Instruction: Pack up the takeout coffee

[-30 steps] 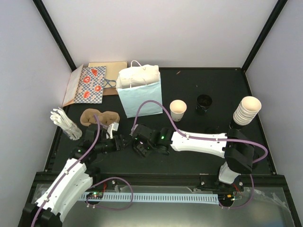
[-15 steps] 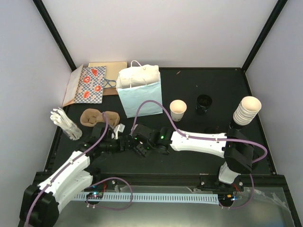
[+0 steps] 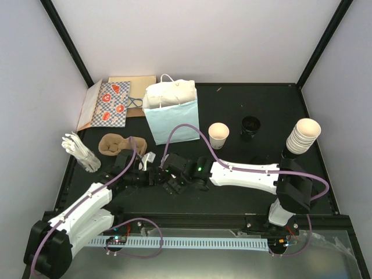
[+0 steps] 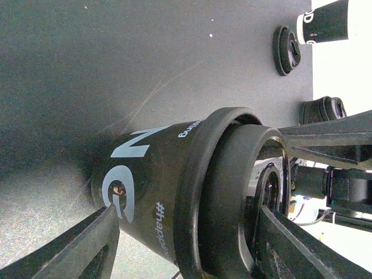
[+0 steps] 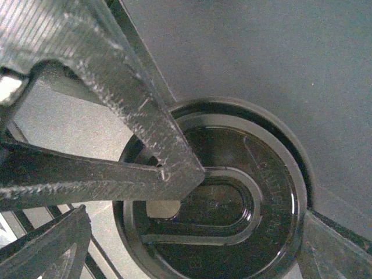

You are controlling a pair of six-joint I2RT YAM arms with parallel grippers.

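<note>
Arms meet low: right gripper (image 5: pixel 195 216) open over cup (image 4: pixel 145 192); left gripper (image 4: pixel 187 214) straddles it, grip unclear.

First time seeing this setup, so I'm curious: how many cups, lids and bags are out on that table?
Single paper cups: 2, one open cream, one lidded black
Stacks of cream cups: 1
Piles of loose black plastic lids: 2
Paper bags: 3, light blue, patterned, brown
Total: 8
</note>
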